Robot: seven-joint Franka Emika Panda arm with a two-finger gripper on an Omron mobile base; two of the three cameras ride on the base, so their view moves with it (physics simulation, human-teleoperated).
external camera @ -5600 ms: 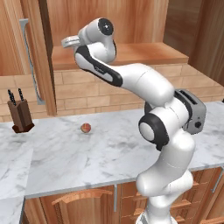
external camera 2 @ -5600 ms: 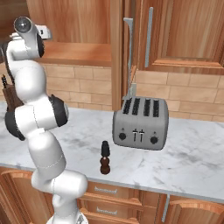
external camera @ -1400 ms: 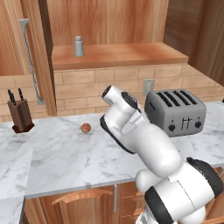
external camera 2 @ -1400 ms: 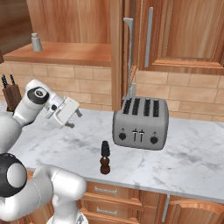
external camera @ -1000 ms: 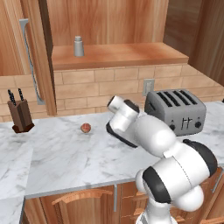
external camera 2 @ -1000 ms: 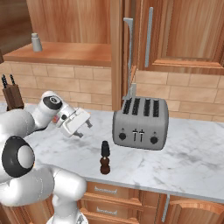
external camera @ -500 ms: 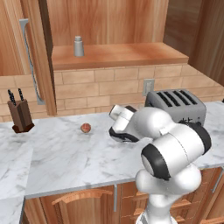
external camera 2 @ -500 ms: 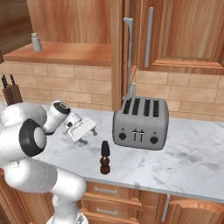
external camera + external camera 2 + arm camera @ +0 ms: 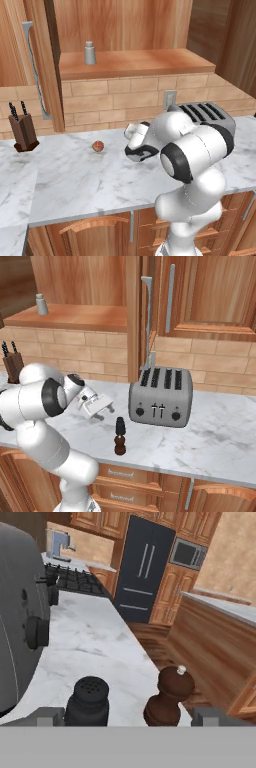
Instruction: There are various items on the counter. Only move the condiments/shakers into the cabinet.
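The robot's gripper [image 9: 102, 407] hangs low over the counter [image 9: 220, 438] just left of the toaster [image 9: 160, 397], its jaws spread wide and holding nothing. Two shakers wait in front of it: in the hand view the black shaker [image 9: 89, 702] and the pepper mill [image 9: 169, 697] both stand upright between the two fingertips [image 9: 46, 716], the black one closer to the toaster, the pepper mill on the side toward the counter's front edge. Both have their long axis vertical, so the jaws would close across a narrow body from the sides. Because the pair stand side by side inside the open span, the coming move appears to turn on shifting toward one of them so that only one is caught; the black shaker looks slightly nearer to the hand. From the right base view the pepper mill [image 9: 120, 437] stands near the front edge, left of the toaster and just beyond the gripper. The grey shaker [image 9: 90, 53] already stands on the cabinet shelf [image 9: 135, 62], well above and left of the toaster. The small reddish ball [image 9: 98, 146] lies on the counter, well left of the toaster.
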